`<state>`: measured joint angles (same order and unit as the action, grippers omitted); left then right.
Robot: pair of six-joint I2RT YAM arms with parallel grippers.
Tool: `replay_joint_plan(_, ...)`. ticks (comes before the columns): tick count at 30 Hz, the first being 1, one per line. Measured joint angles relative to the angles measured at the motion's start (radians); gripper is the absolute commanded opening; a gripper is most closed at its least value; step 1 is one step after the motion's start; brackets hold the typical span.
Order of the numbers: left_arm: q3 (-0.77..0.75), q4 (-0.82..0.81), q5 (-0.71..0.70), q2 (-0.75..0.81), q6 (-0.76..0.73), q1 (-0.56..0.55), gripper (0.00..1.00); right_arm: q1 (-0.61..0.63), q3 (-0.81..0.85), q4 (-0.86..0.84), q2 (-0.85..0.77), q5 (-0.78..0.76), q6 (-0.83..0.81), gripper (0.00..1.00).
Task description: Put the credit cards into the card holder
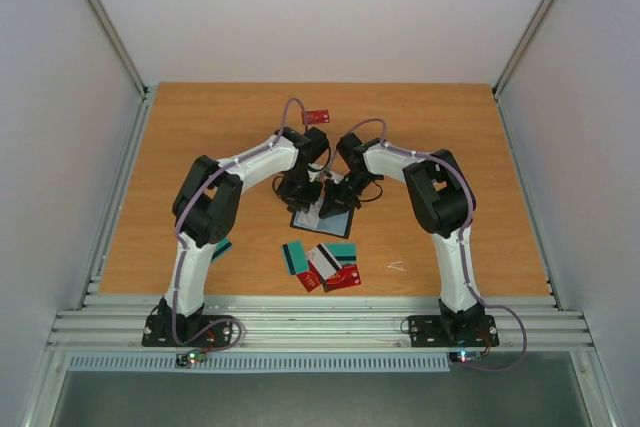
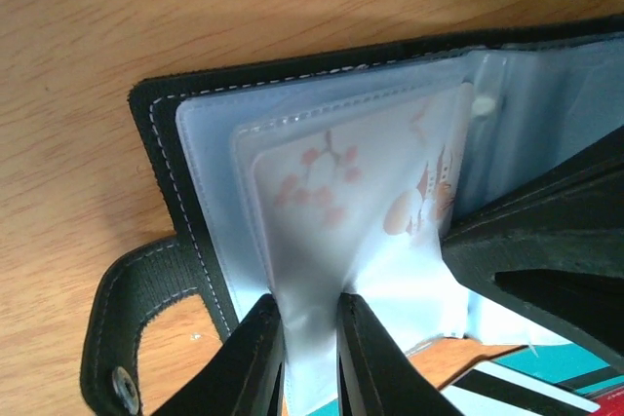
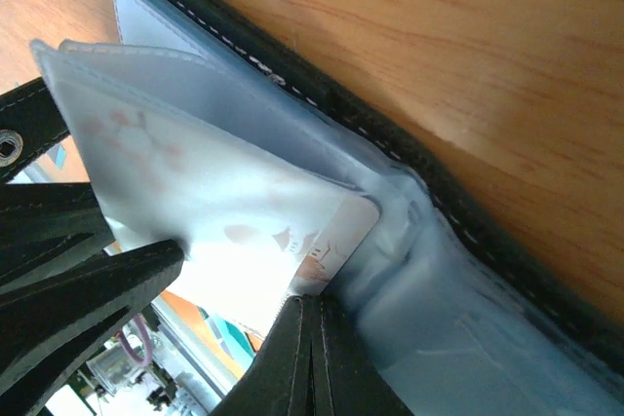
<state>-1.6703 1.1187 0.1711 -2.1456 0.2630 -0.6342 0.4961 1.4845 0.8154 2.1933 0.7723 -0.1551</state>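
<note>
The black card holder (image 1: pixel 337 223) lies open on the table between both grippers, its stitched cover (image 2: pixel 156 124) (image 3: pixel 458 207) flat on the wood. My left gripper (image 2: pixel 310 338) (image 1: pixel 311 203) is partly open around a pale bluish clear sleeve (image 2: pixel 292 270) of the holder, straddling its lower edge. A white card with a pink blossom print (image 2: pixel 331 192) (image 3: pixel 346 231) sits partly inside that sleeve. My right gripper (image 3: pixel 312 333) (image 1: pixel 336 199) is shut at the sleeve's inner edge, by the holder's middle. Several loose credit cards (image 1: pixel 325 265), teal, white and red, lie just in front of the holder.
One red card (image 1: pixel 316 116) lies alone towards the back of the table. A teal item (image 1: pixel 222 247) shows under the left arm's elbow. A small pale scrap (image 1: pixel 397 266) lies near the right arm. Metal rails (image 1: pixel 320 322) run along the near edge.
</note>
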Motion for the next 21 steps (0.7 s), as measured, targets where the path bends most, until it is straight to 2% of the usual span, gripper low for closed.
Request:
replay_joint_plan(4, -0.003, -0.003, 0.018, 0.013, 0.027, 0.000, 0.27, -0.001, 0.001, 0.000, 0.000, 0.003, 0.000, 0.01)
replay_joint_plan(8, 0.000, -0.032, 0.061, 0.032, 0.052, -0.005, 0.27, -0.003, 0.000, 0.000, 0.000, 0.007, 0.001, 0.01)
replay_joint_plan(12, 0.019, -0.070, 0.101, 0.042, 0.076, -0.007, 0.20, -0.006, -0.004, 0.000, 0.002, 0.019, 0.003, 0.01)
replay_joint_plan(18, 0.037, -0.105, 0.119, 0.043, 0.105, -0.007, 0.01, -0.014, -0.013, -0.004, 0.003, 0.043, 0.016, 0.01)
replay_joint_plan(21, 0.038, -0.108, 0.121, 0.044, 0.115, -0.008, 0.00, -0.018, -0.017, -0.006, 0.003, 0.051, 0.022, 0.01)
